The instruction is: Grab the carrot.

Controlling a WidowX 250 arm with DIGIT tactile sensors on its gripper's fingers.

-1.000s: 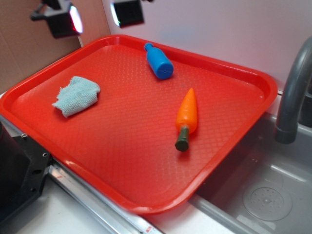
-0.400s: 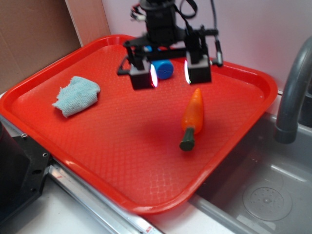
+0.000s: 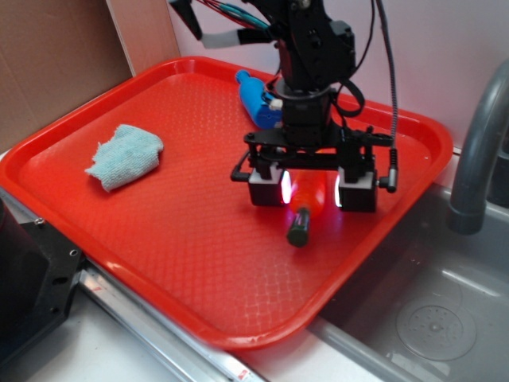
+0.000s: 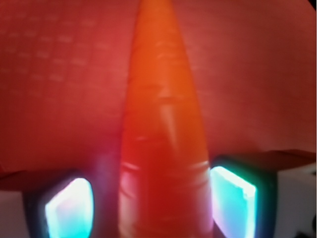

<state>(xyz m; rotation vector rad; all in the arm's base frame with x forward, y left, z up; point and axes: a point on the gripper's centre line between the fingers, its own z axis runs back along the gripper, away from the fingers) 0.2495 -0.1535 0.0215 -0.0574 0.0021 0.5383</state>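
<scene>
Cloth (image 3: pixel 124 156), pale blue and crumpled, lies at the left of the red tray (image 3: pixel 183 263), well apart from everything else. Cardboard stands behind the tray's left corner. Farther right, a blue toy bottle (image 3: pixel 256 101) lies on its side near the tray's back rim, partly behind the black arm. Gripper (image 3: pixel 311 189) sits low over the tray just right of centre, jaws spread wide, one glowing pad on each side of the carrot (image 3: pixel 306 199). Carrot lies flat on the tray between the two pads; orange body mostly hidden by the gripper in the exterior view, dark green stem (image 3: pixel 299 228) poking out toward the tray's near edge. Wrist view: carrot (image 4: pixel 163 148) fills the middle, tip pointing away, a gap visible between it and the lit pad (image 4: pixel 68 208) on the left only, the right pad right at its edge, jaws still open so no grip yet. Grey faucet (image 3: pixel 477 151) and sink basin (image 3: pixel 429 318) at far right, off the tray.
</scene>
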